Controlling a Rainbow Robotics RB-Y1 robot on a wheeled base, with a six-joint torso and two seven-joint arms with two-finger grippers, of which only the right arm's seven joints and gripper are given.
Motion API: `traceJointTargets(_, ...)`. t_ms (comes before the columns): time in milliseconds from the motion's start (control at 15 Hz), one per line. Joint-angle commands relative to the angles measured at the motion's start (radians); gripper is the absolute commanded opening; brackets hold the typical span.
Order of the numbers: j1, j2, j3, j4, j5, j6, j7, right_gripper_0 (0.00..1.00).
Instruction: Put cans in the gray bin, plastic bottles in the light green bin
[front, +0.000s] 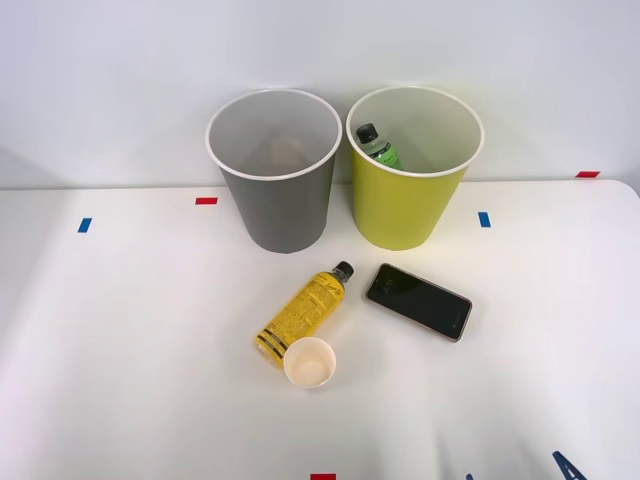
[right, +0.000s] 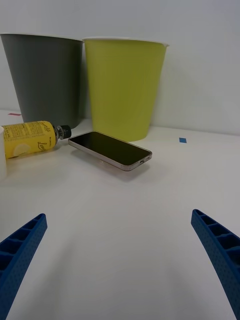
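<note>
Right claw (right: 120, 260) seen wide open, nothing held, blue ribbed fingers (right: 20, 250) low over white table (front: 120, 380).

Risk judged: slim yellow-label bottle (front: 303, 312) lies on side, round and smooth, so it may roll if pushed. White paper cup (front: 309, 362) touches its base, light, easily knocked. Dark glossy phone (front: 418, 300) lies flat just beside cap, may be struck or grabbed by mistake.

Farther: gray bin (front: 275, 170) and light green bin (front: 413, 168), tall tapered matte, side by side. Green-label bottle (front: 377, 146) already inside green one.
</note>
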Motion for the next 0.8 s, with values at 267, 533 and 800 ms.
traceJointTargets(267,0.000,0.000,0.000,0.000,0.000,0.000,0.000,1.00)
traceJointTargets(533,0.000,0.000,0.000,0.000,0.000,0.000,0.000,1.00)
traceJointTargets(800,0.000,0.000,0.000,0.000,0.000,0.000,0.000,1.00)
